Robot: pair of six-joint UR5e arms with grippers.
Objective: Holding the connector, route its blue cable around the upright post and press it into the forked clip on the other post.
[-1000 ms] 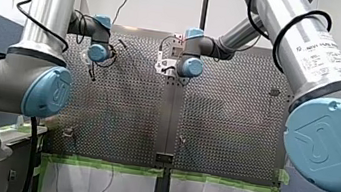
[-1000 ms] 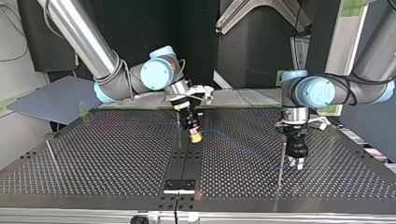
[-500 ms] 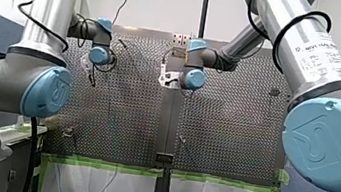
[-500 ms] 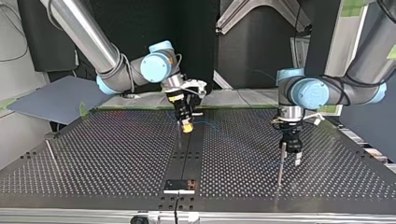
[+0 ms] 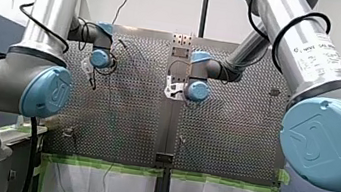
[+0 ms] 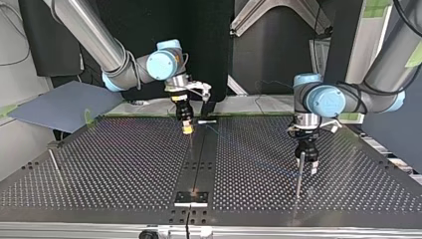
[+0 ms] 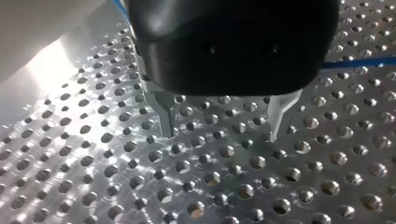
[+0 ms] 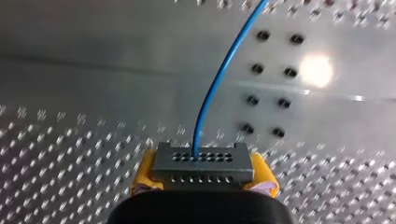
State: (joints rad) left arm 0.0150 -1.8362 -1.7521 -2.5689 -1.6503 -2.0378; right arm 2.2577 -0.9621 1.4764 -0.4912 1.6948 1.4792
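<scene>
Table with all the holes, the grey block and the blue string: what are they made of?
The table looks like bare metal, maybe aluminium: silvery, with a bright lamp glare. The connector, your grey block, is dull grey with rows of tiny holes; metal or plastic, I cannot tell. The blue cable seems plastic-coated: smooth and softly curved.

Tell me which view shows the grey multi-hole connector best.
The right wrist view: the grey multi-hole connector sits clamped between the yellow pads of my right gripper, the blue cable leaving one hole. The top view shows only the yellow tip, the front view hides it, the left wrist view shows cable alone.
</scene>
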